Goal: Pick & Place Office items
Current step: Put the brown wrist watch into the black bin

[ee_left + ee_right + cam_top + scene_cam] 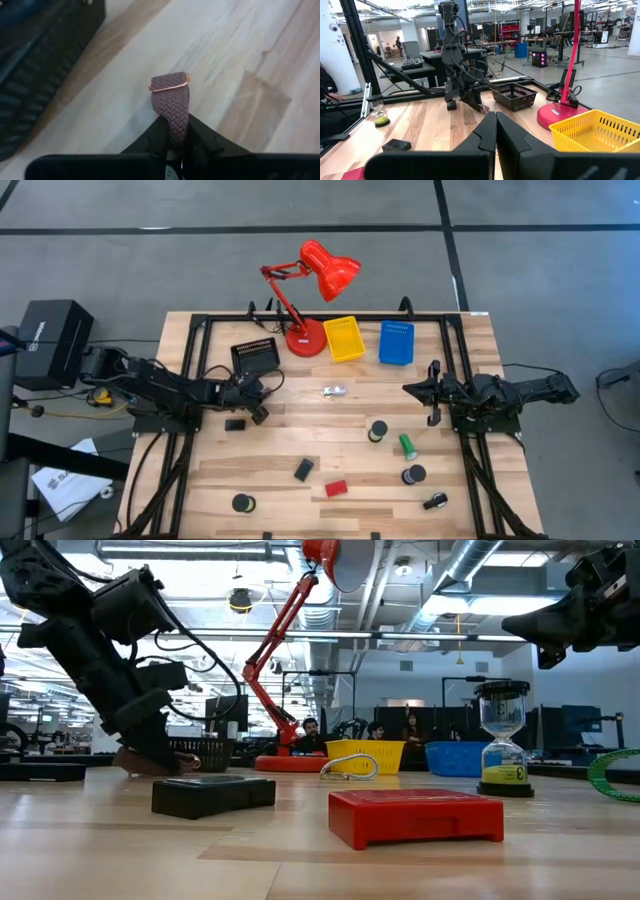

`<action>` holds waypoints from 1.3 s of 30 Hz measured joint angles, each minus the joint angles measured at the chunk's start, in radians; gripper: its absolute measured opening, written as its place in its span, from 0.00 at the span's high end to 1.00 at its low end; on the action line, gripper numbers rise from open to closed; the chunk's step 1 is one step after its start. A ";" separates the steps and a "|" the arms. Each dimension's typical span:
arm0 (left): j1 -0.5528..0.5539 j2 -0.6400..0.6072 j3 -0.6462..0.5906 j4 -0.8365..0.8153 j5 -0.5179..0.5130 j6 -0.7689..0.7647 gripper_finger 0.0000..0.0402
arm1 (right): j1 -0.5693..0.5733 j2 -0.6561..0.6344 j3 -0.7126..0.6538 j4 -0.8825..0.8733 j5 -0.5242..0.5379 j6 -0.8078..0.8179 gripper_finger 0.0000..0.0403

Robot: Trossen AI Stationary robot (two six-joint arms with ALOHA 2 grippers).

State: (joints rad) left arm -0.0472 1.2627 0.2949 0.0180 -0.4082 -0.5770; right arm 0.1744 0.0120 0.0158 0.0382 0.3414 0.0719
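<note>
Braided brown strap (171, 102) pinched between left gripper (174, 142) fingers, low over bare wood beside black basket (256, 356). Right gripper (496, 131) closed, empty, raised near table's right edge.

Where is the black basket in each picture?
High view: the black basket sits at the table's back left, beside the red lamp's base.
Low view: at left, the black basket is partly behind the left arm.
Left wrist view: the black basket fills one side.
Right wrist view: the black basket is mid-picture.
Shared landmark: the lamp's base.
</note>
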 joint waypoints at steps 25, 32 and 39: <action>0.116 -0.189 0.002 0.478 -0.354 0.614 0.92 | 0.000 0.000 0.000 0.000 0.000 0.000 1.00; 0.346 -0.245 0.002 0.267 -0.180 0.553 0.93 | 0.000 0.000 0.000 0.000 0.000 0.000 1.00; 0.438 -0.142 0.001 0.165 -0.107 0.544 0.91 | 0.000 0.000 0.000 0.000 0.000 0.000 1.00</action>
State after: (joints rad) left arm 0.3910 1.1202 0.2958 0.1832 -0.5151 -0.0334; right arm 0.1741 0.0120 0.0158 0.0383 0.3416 0.0718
